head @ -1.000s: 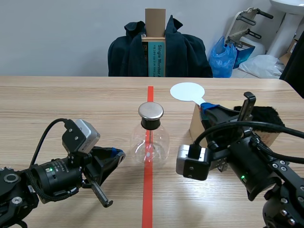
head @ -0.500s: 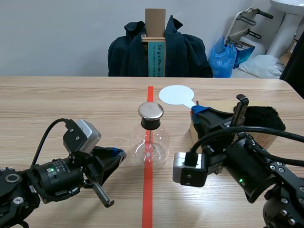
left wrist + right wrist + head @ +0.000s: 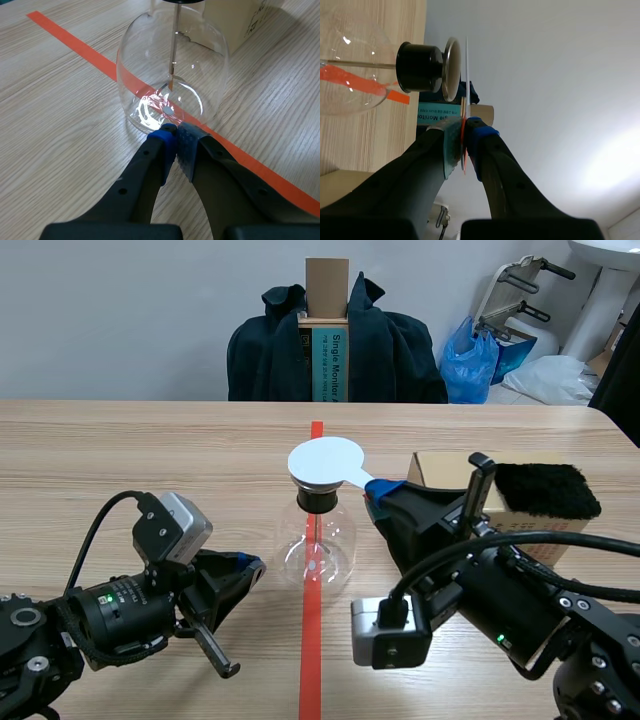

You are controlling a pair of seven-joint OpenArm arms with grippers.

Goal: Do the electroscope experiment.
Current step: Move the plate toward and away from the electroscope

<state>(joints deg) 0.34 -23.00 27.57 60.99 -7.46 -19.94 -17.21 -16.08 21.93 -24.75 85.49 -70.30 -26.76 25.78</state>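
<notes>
The electroscope, a clear glass flask (image 3: pixel 315 540) with a black stopper (image 3: pixel 318 500), stands on the red tape line. My right gripper (image 3: pixel 385 490) is shut on the handle of a white round paddle (image 3: pixel 325 462), whose disc lies over the flask's top and hides the cap in the scene view. In the right wrist view the paddle (image 3: pixel 466 75) shows edge-on right beside the metal cap (image 3: pixel 451 67); I cannot tell whether they touch. My left gripper (image 3: pixel 176 137) is shut on nothing, its tips at the foot of the flask (image 3: pixel 172 75).
A cardboard box (image 3: pixel 440 468) with a black furry cloth (image 3: pixel 545 490) on it stands right of the flask, behind my right arm. A chair draped with a dark jacket (image 3: pixel 335 345) is across the table.
My right arm has carried the white paddle leftward from beside the box to over the electroscope's cap. The left arm has stayed put.
</notes>
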